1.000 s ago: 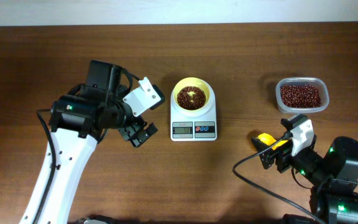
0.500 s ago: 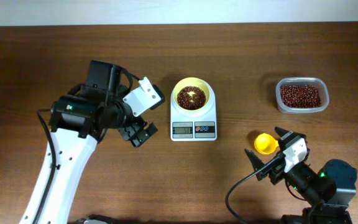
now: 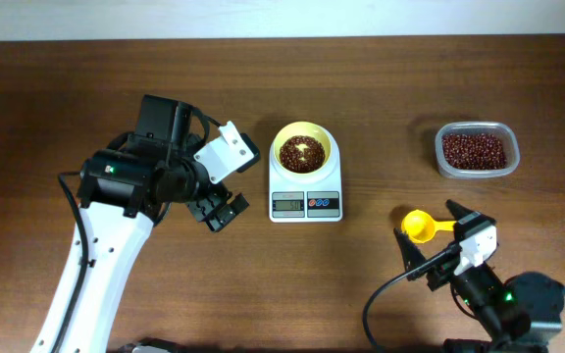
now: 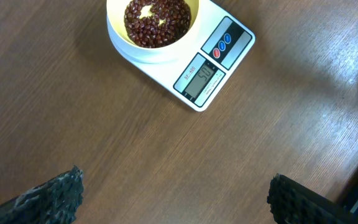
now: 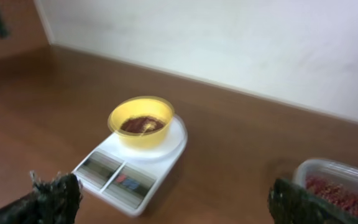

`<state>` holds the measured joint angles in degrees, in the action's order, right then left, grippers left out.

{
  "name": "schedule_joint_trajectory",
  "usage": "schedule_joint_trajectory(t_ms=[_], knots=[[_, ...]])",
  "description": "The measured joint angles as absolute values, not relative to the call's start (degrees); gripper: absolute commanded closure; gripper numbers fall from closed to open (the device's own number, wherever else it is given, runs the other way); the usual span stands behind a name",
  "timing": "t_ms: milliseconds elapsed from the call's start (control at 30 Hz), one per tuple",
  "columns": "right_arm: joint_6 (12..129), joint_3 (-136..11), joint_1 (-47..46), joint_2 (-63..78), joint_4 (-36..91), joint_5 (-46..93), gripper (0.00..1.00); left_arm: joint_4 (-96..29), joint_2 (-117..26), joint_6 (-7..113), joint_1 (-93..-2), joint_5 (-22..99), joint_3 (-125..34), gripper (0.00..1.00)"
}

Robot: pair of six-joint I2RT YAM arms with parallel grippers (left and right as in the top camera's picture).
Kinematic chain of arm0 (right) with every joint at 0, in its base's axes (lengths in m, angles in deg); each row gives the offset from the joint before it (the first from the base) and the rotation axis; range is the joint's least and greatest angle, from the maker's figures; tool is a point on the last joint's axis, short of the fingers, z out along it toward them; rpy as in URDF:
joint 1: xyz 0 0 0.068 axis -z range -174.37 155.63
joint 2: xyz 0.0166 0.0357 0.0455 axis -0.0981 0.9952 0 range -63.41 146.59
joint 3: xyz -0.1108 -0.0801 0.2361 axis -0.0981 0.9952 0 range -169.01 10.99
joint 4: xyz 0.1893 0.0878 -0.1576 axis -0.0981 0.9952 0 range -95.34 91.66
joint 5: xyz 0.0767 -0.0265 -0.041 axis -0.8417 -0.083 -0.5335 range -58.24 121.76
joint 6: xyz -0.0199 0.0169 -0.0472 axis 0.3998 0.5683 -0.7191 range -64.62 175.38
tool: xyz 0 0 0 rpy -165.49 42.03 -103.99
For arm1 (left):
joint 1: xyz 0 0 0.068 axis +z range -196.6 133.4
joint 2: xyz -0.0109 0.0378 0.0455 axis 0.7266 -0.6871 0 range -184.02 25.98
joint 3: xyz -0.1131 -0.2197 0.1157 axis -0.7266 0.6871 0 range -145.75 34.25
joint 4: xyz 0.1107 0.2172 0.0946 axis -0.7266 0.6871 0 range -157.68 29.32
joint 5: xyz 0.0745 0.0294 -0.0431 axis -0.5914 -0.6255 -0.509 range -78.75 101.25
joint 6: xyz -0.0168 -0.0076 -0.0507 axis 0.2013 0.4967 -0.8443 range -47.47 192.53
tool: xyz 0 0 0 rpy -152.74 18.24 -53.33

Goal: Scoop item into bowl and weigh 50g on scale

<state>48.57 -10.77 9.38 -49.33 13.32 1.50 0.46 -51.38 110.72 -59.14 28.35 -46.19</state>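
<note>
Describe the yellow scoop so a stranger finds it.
Find the small white rectangular kitchen scale. Right of it, nearer the front edge, lies a bright yellow plastic scoop. It alone has a handle; the clear plastic tub behind it holds beans.

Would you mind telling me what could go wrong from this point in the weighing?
1. The yellow scoop lies loose close to the open right gripper; a careless arm move might knock it away.
2. The bowl of beans sits on the scale, with the open left gripper close on its left; a bump could upset the reading.
3. The display digits are too small to read surely, so 50 g is unconfirmed.
</note>
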Motion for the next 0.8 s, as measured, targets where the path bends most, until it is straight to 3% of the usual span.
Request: schedule_joint_trajectory(t_ms=[267,400,567,800], knots=[[51.1,8.3,9.3,-60.2,-13.4,4.8,0.01,0.5,-51.4,110.7,-59.1,28.3,-46.2,0.01],[51.1,10.3,8.2,-62.5,-14.4,6.3,0.01,0.5,-51.4,110.7,-59.1,28.3,-46.2,0.01],[51.2,10.3,0.5,-62.5,-13.2,15.5,0.01,0.5,-51.4,110.7,-59.1,28.3,-46.2,0.01],[51.1,10.3,1.6,-62.6,-5.6,19.1,0.01,0.5,-51.4,110.7,-59.1,28.3,-46.2,0.01]])
